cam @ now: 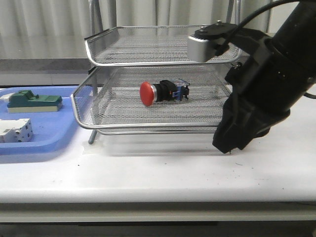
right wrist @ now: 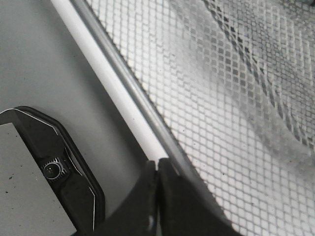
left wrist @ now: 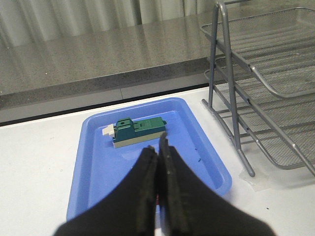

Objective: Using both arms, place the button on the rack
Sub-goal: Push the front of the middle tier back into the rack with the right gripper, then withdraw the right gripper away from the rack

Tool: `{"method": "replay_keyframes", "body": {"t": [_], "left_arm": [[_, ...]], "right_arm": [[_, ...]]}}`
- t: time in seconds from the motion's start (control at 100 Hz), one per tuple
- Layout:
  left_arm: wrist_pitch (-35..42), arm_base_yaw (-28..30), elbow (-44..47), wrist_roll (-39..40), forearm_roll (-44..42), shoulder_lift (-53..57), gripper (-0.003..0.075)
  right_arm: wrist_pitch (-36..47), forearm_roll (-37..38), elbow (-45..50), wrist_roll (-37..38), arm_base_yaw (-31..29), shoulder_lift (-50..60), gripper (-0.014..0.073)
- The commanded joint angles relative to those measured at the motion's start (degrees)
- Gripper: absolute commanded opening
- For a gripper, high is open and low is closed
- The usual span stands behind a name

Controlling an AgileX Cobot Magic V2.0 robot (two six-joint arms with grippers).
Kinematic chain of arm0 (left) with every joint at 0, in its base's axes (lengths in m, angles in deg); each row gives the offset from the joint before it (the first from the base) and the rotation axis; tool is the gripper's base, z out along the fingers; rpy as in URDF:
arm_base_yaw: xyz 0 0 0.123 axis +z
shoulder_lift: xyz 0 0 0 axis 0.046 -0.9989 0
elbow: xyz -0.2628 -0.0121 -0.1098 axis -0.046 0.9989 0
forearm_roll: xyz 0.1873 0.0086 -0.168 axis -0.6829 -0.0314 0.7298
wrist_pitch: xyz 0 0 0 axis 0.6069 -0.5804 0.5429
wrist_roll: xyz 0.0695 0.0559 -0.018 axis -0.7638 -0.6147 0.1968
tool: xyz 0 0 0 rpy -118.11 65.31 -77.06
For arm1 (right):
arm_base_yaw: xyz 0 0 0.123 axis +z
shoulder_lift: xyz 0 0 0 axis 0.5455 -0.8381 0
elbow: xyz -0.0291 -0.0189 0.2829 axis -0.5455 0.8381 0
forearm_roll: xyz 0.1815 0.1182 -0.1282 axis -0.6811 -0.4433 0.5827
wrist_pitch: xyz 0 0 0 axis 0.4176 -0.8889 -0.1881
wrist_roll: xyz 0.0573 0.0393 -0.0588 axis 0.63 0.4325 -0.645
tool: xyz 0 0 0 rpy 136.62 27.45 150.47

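The button lies on its side on the mesh of the rack's middle tray, red head to the left, touched by neither gripper. The silver wire rack stands at the table's middle. My right gripper hangs shut by the rack's front right corner; in the right wrist view its shut tips sit against the rack's rim, beside the mesh. My left gripper is shut with nothing in it, above the blue tray, left of the rack. It is outside the front view.
A flat blue tray lies at the left and holds a green-topped block and a white circuit breaker. The green-topped block lies just past the left fingertips. A grey ledge and curtain run behind the table.
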Motion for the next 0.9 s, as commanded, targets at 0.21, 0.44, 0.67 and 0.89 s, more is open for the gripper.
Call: {"method": "replay_keyframes", "body": {"t": [0.21, 0.44, 0.67, 0.89], "left_arm": [[4.9, 0.1, -1.7, 0.7, 0.7, -0.4, -0.0020], [4.9, 0.1, -1.7, 0.7, 0.7, -0.4, -0.0020], [4.9, 0.1, -1.7, 0.7, 0.7, -0.4, -0.0020], [4.9, 0.1, -1.7, 0.7, 0.7, -0.4, -0.0020]], "right_arm": [[6.4, 0.1, -7.2, -0.4, -1.2, -3.6, -0.0069], [5.6, 0.1, -12.3, -0.4, -1.2, -6.7, -0.0069], [4.3, 0.1, -14.7, -0.3, -1.2, -7.4, -0.0069], [-2.3, 0.0, -14.7, 2.9, -1.2, -7.1, -0.0069]]}}
